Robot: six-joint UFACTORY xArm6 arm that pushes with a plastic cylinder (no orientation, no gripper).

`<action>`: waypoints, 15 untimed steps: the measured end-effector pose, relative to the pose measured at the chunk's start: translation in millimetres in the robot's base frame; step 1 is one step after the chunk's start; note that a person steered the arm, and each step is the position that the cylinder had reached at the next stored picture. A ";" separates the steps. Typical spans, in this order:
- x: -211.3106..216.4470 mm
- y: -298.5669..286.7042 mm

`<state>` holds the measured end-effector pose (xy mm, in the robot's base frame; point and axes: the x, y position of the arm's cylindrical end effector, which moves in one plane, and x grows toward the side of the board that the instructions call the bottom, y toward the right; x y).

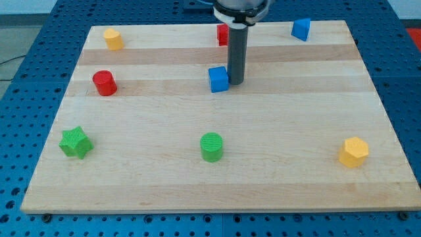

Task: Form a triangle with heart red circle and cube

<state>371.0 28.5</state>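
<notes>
My tip [235, 81] rests on the board just right of the blue cube [218, 79], touching or nearly touching its right side. The red circle, a short cylinder [104, 83], stands far to the view's left at about the same height. A red block [223, 34] sits near the view's top edge, partly hidden behind the rod; its shape cannot be made out. A yellow heart-like block [113, 39] lies at the top left.
A second blue block [301, 29] sits at the top right. A green star [75, 142] is at the lower left, a green cylinder [212, 147] at the bottom centre, a yellow hexagon block [354, 152] at the lower right. The wooden board [316, 105] ends near each.
</notes>
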 end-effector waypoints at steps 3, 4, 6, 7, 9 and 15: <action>68.4 -49.7; 75.1 -136.3; 58.7 -330.6; 21.0 -327.7; 8.4 -267.4; 8.1 -22.9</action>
<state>379.0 5.6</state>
